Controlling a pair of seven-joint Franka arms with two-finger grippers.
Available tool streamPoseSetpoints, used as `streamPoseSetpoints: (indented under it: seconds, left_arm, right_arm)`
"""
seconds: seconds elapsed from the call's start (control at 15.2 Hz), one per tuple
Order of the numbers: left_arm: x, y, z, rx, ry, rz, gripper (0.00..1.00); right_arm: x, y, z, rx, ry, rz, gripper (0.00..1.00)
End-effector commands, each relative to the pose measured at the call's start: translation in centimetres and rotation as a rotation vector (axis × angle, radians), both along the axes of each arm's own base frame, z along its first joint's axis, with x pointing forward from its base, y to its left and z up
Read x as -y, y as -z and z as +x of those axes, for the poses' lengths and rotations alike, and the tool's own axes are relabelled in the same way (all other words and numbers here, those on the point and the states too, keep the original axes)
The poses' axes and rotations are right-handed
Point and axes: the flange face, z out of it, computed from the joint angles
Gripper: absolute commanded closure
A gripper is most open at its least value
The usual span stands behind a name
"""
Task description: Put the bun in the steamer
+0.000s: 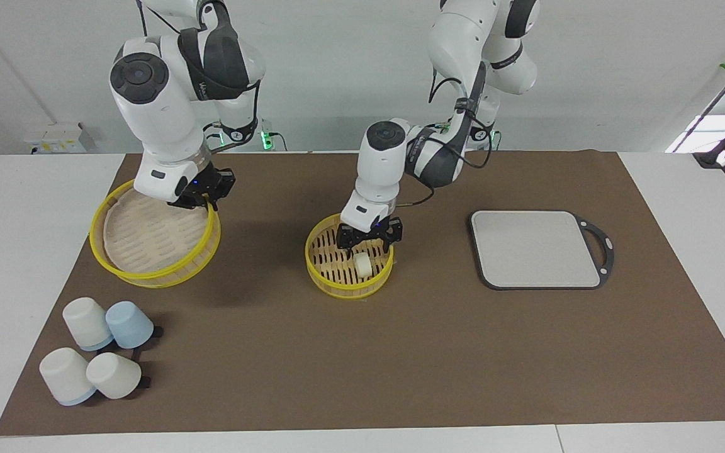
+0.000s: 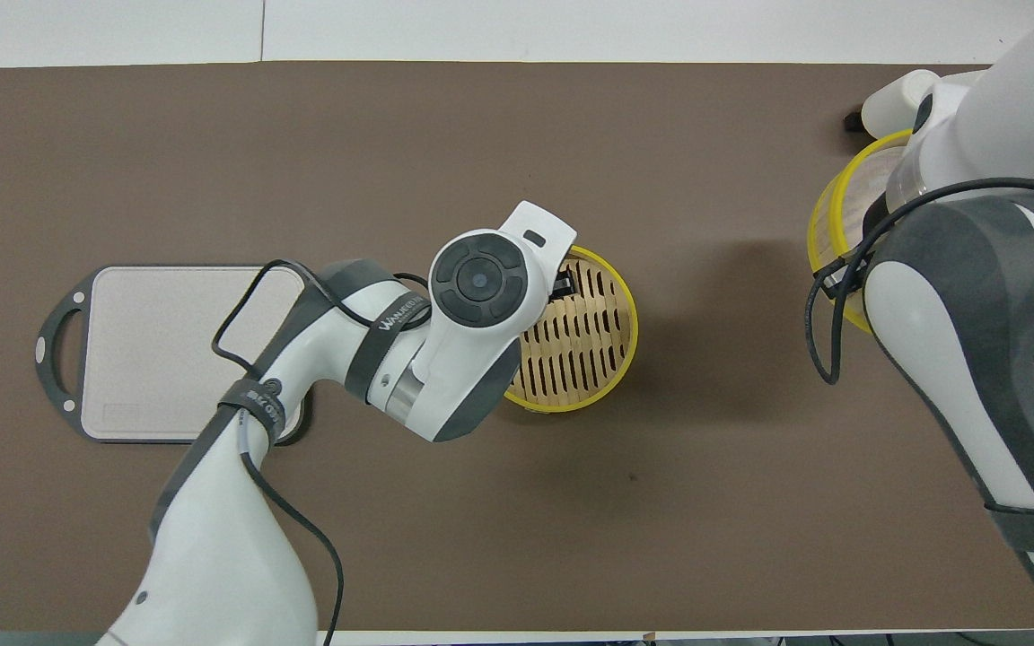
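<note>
1. Bun [image 1: 362,265] sits inside the steamer [image 1: 321,274] right now, down on the slatted floor, toward the left arm's end of the table and the rim farther from the robots. In the overhead view the arm hides it.

2. Left gripper [image 1: 369,241] hangs directly over the bun, jaws spread apart, nothing between them; the fingertips look just clear of the dough. By the look of it, the placing is all but done.

3. Handling call: that cream-white lump looks soft and light, smooth and rounded, likely to dent under a hard squeeze and maybe a touch tacky. If it needs taking up again, a gentle pinch across its short sides seems the safest hold.

4. The steamer is a round bamboo basket, bright yellow rim, pale stiff slats with dark gaps. Light and rigid, I'd judge, so a nudge on the rim could slide it across the brown mat [image 1: 400,365].

5. Right gripper [image 1: 202,200] is at the rim of the lid [image 1: 148,242], a wider yellow-rimmed bamboo disc toward the right arm's end. The lid looks tipped, so it seems held, but I cannot tell how the jaws stand.

6. Also about: a flat grey board [image 1: 535,248] with a dark handled frame, and four upturned cups [image 1: 101,352], clustered, white and pale blue.
</note>
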Motion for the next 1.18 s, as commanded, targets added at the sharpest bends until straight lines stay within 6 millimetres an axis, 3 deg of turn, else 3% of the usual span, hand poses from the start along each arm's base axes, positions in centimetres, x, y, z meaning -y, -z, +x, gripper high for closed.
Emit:
streamPoseSetpoints:
  seconds: [0.0, 0.13, 0.26, 0.52, 0.59, 0.72, 0.92, 1.11]
  left_arm:
    - [-6.4, -6.2, 0.6, -0.019, -0.019, 0.026, 0.00]
    - [-11.1, -9.5, 1.5, -0.027, -0.038, 0.030, 0.00]
    - [-17.1, -12.6, 2.4, -0.040, -0.032, 0.040, 0.00]
    - [-29.4, -16.6, 3.2, -0.059, 0.004, 0.057, 0.00]
    - [-31.7, -17.0, 3.2, -0.066, 0.032, 0.063, 0.00]
    - [-35.5, -17.0, 3.3, -0.081, 0.085, 0.071, 0.00]
    - [-39.5, -16.8, 3.5, -0.083, 0.143, 0.077, 0.00]
    - [-41.3, -16.8, 3.4, -0.083, 0.148, 0.078, 0.00]
  right_arm:
    - [0.0, -0.4, -0.8, 0.022, -0.006, 0.009, 1.00]
    - [-1.4, -0.6, -0.7, 0.049, -0.006, 0.011, 1.00]
    - [-6.4, -0.7, -1.2, 0.092, 0.021, 0.010, 1.00]
    - [-20.3, 0.8, -3.4, 0.135, 0.148, 0.074, 1.00]
    - [-24.5, 2.0, -3.8, 0.138, 0.165, 0.080, 1.00]
    - [-30.4, 4.1, -4.2, 0.157, 0.198, 0.114, 1.00]
    - [-33.9, 7.8, -4.9, 0.188, 0.147, 0.076, 1.00]
    - [-35.5, 10.7, -4.9, 0.224, 0.174, 0.070, 1.00]
